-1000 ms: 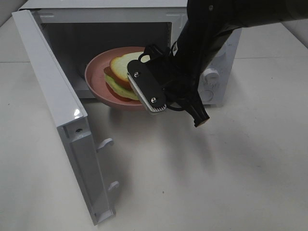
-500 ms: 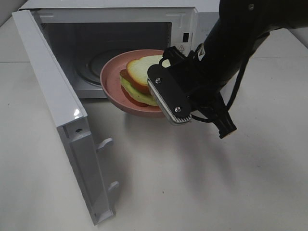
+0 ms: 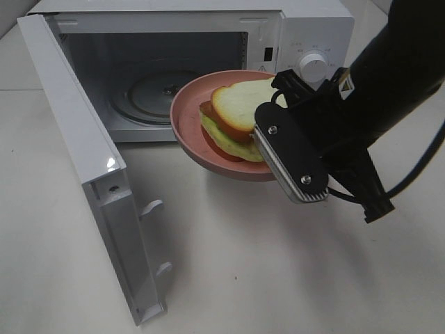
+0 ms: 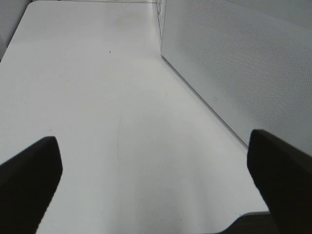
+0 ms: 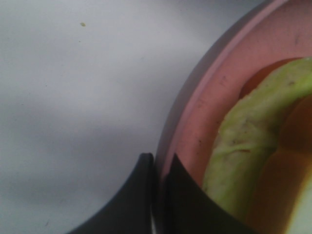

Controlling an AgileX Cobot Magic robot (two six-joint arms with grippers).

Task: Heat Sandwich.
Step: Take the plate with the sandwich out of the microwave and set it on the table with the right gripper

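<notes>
Two dark fingertips of the right gripper [image 5: 157,187] press together on the rim of the pink plate [image 5: 195,102], one pad under the rim and one over it, as the right wrist view shows. Just past that pinch, inside the rim, lies the sandwich [image 5: 253,151]: its green layer sits nearest the fingers, with orange crust beyond it.

From the high camera, the right gripper [image 3: 278,149] grips the plate [image 3: 191,115] at its near right edge, and the plate hangs in the air, tilted a little, clear of the table [image 3: 292,278]. The sandwich [image 3: 240,115] rests on the plate beside the gripper body, pale bread on top, red and green layers showing along its edge. Beyond the plate, away from the fingers, stands the white microwave [image 3: 306,28] with its cavity open; the glass turntable [image 3: 149,90] inside is bare. The plate's far rim lies in front of the cavity mouth. Farther out from the gripper, the microwave door [image 3: 90,181] is swung wide open towards the camera.

The left gripper [image 4: 156,180] has its two dark fingers [image 4: 27,175] spread wide with nothing between them, over bare table [image 4: 97,97]. Ahead of those fingers and to one side runs a white perforated panel [image 4: 243,63].
</notes>
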